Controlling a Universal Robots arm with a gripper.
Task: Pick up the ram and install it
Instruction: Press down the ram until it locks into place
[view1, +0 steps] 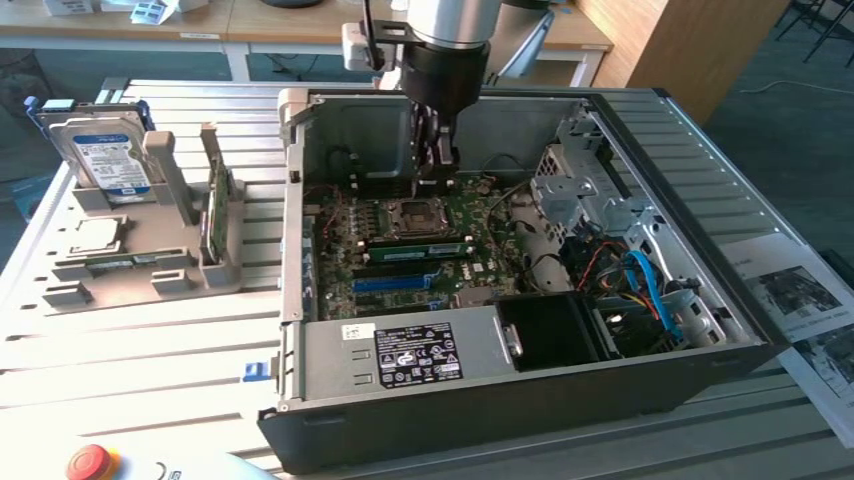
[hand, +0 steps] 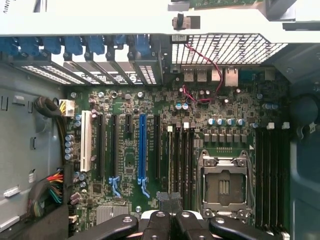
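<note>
Since a long green stick already sits on edge in a slot just beside the processor socket (view1: 407, 214), I take that one to be the ram (view1: 420, 249), though I cannot rule out the similar stick (view1: 214, 212) standing on edge in the grey rack (view1: 160, 250), outside the case on the exterior view's left and close beside the other parts in the rack. The ram's long axis runs across the exterior view, left to right, parallel to the neighbouring slots on the board (view1: 400, 285). My claw (view1: 441, 165) hangs straight above that part of the board, inside the computer case (view1: 534, 385). In the wrist view the claw (hand: 170, 222) lines up with the slots next to the socket, so I judge the ram lies directly below it and not off to either side. The fingers are pressed fully together and I see nothing held between them. They are not touching the ram's top edge.
</note>
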